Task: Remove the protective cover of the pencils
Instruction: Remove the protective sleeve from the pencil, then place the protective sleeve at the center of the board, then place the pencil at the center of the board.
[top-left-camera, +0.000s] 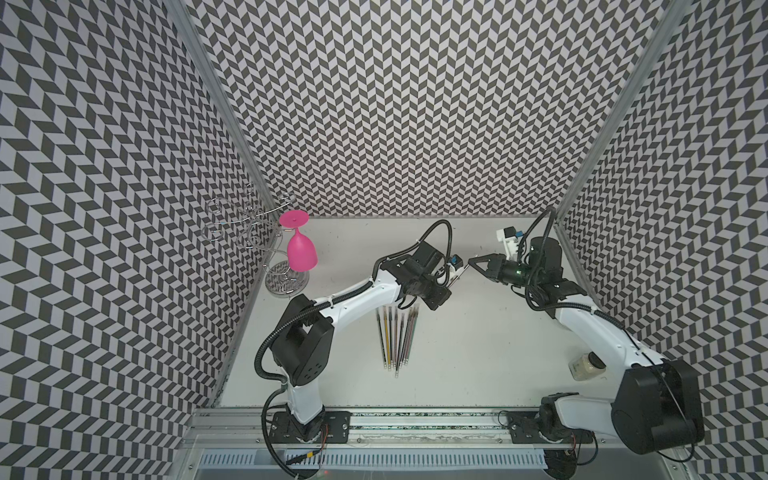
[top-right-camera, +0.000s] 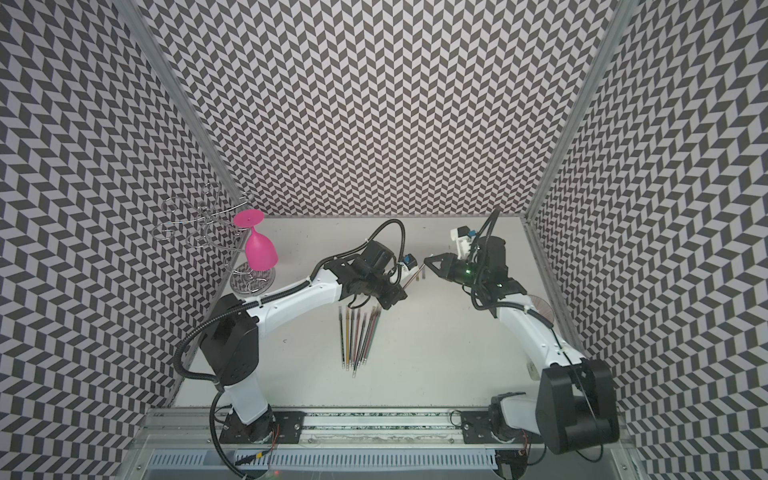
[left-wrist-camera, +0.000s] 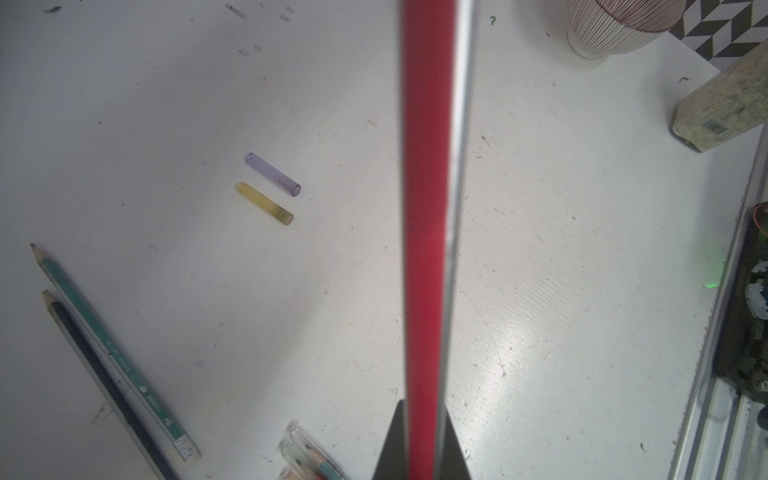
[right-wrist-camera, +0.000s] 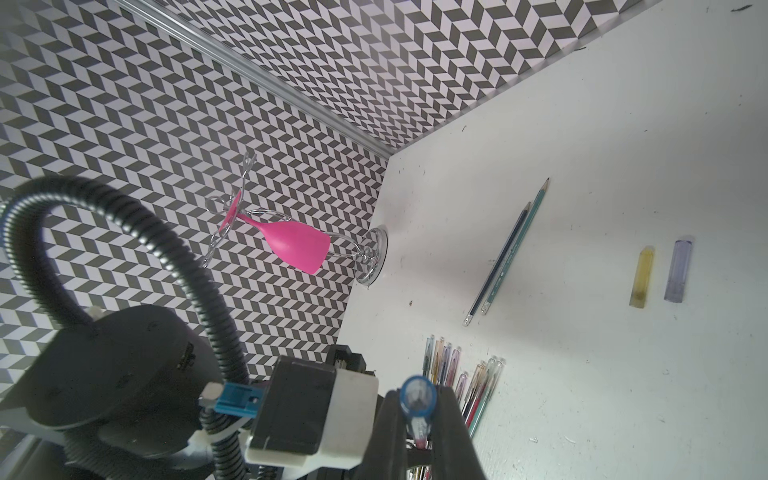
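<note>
Gripping a red pencil (left-wrist-camera: 426, 208) in my left claw (left-wrist-camera: 422, 415), I pinch its clear cover (right-wrist-camera: 417, 395) with my right claw (right-wrist-camera: 417, 419), near the pencils (top-left-camera: 397, 336) lying on the table (top-left-camera: 478, 353). Next, I reckon, a straight pull apart, without bending.

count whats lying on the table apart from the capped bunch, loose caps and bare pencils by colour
purple cap: 1
yellow cap: 1
teal pencil: 1
dark blue pencil: 1
total: 4
</note>
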